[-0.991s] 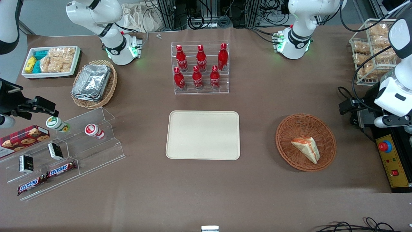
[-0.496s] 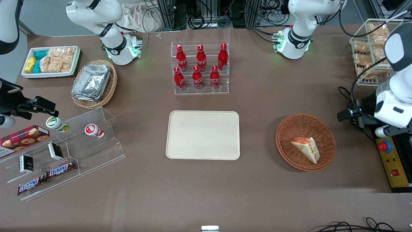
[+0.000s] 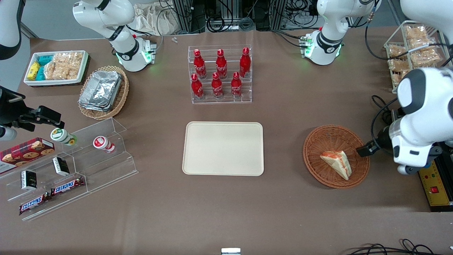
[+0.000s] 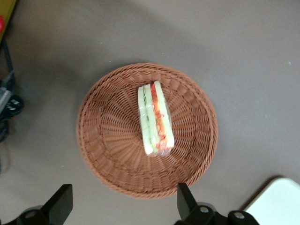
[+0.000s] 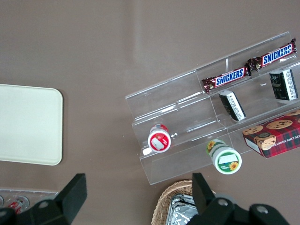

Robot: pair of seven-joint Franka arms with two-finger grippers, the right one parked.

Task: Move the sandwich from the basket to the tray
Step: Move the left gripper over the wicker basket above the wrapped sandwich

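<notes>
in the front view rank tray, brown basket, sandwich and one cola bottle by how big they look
1. tray, clearly largest
2. basket
3. sandwich
4. cola bottle.

The gripper hangs open above the basket's rim.

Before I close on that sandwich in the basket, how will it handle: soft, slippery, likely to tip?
The sandwich is probably soft: pale bread with thin filling layers, so a hard squeeze could crush it. It looks light. It rests on a narrow edge in the basket, so a nudge may topple it. The gripper hangs above the basket's rim, fingers open.
</notes>
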